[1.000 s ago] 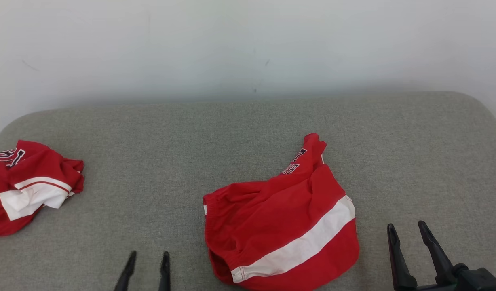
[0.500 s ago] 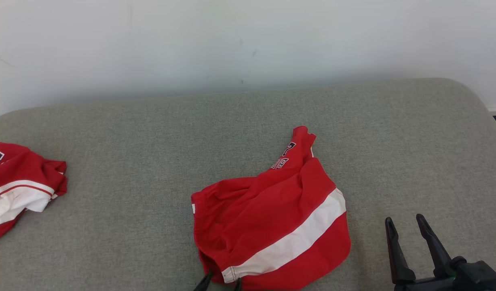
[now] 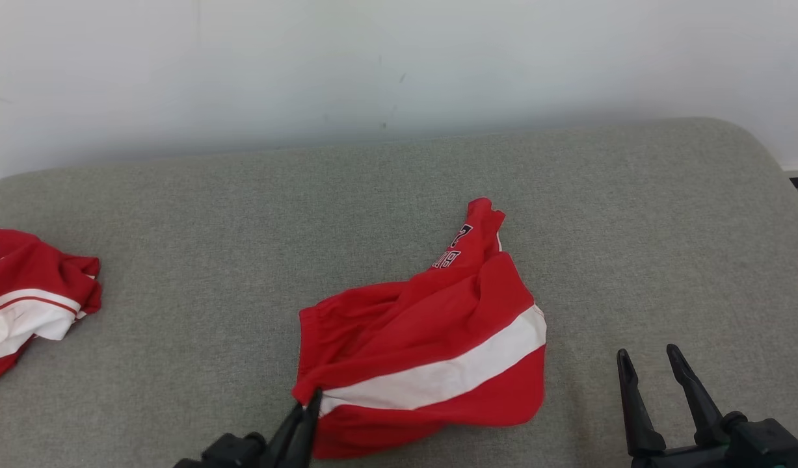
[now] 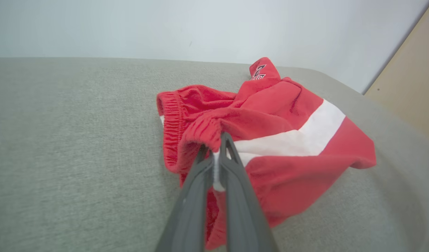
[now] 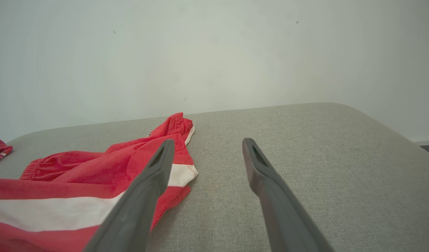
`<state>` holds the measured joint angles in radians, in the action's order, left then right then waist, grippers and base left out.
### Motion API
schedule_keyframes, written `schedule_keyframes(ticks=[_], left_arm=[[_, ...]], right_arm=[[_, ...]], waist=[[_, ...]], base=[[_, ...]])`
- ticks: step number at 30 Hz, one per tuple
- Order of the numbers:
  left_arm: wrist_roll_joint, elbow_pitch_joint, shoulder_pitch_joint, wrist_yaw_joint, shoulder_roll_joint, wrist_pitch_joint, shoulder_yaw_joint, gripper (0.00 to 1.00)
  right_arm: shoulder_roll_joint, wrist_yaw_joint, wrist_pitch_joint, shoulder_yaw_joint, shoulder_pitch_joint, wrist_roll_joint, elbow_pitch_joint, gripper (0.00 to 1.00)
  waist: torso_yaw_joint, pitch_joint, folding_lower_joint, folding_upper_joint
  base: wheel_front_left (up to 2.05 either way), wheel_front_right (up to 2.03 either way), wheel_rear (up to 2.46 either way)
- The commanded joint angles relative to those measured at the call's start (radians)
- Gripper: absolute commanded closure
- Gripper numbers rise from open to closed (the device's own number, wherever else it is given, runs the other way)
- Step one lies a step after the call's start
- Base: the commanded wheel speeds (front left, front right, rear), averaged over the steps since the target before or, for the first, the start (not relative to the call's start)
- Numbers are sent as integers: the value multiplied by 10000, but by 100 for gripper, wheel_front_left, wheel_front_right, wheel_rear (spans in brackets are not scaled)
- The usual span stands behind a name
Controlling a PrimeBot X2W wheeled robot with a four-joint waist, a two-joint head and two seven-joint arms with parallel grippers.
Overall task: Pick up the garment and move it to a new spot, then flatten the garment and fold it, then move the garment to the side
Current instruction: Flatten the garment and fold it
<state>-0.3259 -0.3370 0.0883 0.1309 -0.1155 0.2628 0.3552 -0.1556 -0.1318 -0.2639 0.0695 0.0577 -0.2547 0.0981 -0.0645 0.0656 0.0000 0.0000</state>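
We see the left hand [image 3: 314,395] clamped on the near-left corner of the red garment [image 3: 438,325]. The garment lies bunched mid grey cushion [image 3: 210,227], white stripe up. The right hand [image 3: 647,352] has its fingers apart, near the garment's right, not touching. There's another red piece [image 3: 28,292] at the left edge.

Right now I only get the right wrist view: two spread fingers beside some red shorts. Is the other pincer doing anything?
Observer: Yes, the left pincer is shut on a bunched fold at the waistband of the red shorts.
Operator: Are they in the air?
Observer: Only the pinched corner looks slightly raised off the grey cushion.
Operator: And the red scrap at my far left?
Observer: A second crumpled garment, red with a white band, lying apart from the shorts.
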Motion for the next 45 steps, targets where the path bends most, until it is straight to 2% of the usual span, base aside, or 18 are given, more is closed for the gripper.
schedule_keyframes(ticks=[1, 7, 12, 13, 14, 24, 30, 45], left_arm=[[98, 93, 139, -13, -81, 30, -97, 100], [243, 500, -191, -18, -630, 30, -994, 100], [59, 240, -515, -15, -585, 30, -1115, 100], [25, 211, -545, -15, -527, 31, -1101, 74], [41, 192, -585, -14, -498, 31, -1098, 0], [504, 1318, -1146, -187, -3, 30, -2489, 0], [1028, 2368, -1544, -477, 217, 30, -3433, 0], [1401, 2696, -2110, -187, 439, 30, -4150, 0]], right_arm=[[16, 23, -6, -19, -64, -49, 15, 0], [5, 23, -6, 11, -38, -80, 260, 0], [-7, 23, -6, 35, -50, -87, 497, 0], [-6, 23, -6, 30, -34, -90, 526, 0], [-1, 23, -6, 26, -19, -94, 552, 0], [-102, 23, -6, 23, -103, -87, 563, 0], [-176, 23, -6, 89, -146, -123, 580, 0], [-35, 23, -6, -59, 219, -27, 556, 0]], waist=[[56, -4, 0, 0], [205, -21, 0, 0], [225, -93, 0, 0], [236, -118, 0, 0], [247, -140, 0, 0], [558, -449, 0, 0], [654, -629, 0, 0], [683, -714, 0, 0]], base=[[0, 0, 0], [0, 0, 0], [0, 0, 0], [0, 0, 0], [0, 0, 0], [0, 0, 0], [0, 0, 0], [0, 0, 0]])
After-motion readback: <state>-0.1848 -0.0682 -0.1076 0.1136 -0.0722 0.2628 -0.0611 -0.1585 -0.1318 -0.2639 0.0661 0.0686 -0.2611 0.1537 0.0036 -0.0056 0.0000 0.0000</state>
